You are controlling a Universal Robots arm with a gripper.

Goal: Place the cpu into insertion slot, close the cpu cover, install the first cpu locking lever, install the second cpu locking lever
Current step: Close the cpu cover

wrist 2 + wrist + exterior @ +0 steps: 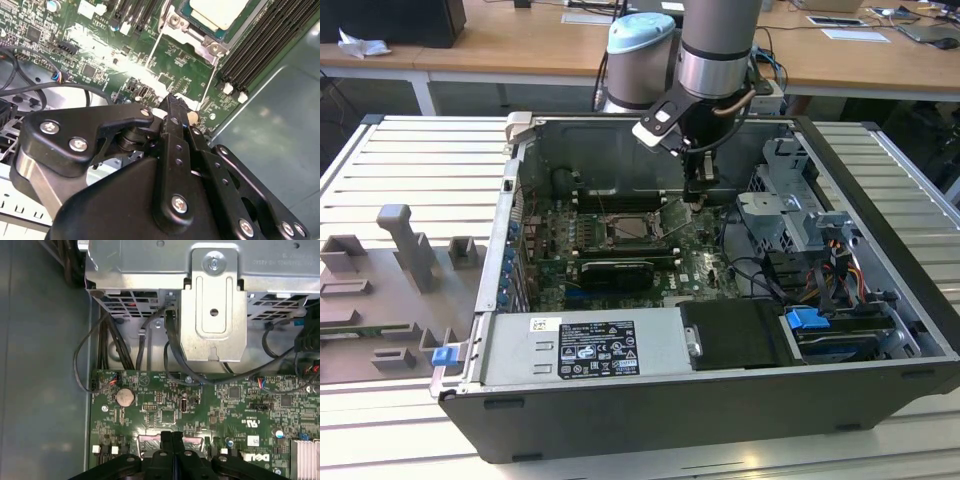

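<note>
The cpu (220, 12) shows its pale metal top, seated in the insertion slot (638, 230) on the green board. The silvery cpu cover (176, 21) appears to lie flat around the chip. Two thin wire levers run away from the socket's corners, one lever (210, 80) ending close to my fingertips and the second lever (155, 50) further along the board. My gripper (175, 105) is shut, its black fingers (172, 440) pressed together low over the board. In the exterior view the gripper (698, 200) hangs just to the right of the socket.
Long black memory slots (260, 45) flank the socket. A metal drive cage (210, 300) with black cables (105, 340) stands close beyond the board's edge. The power supply (590, 350) fills the case's front. Grey fixtures (400, 260) sit on the table outside.
</note>
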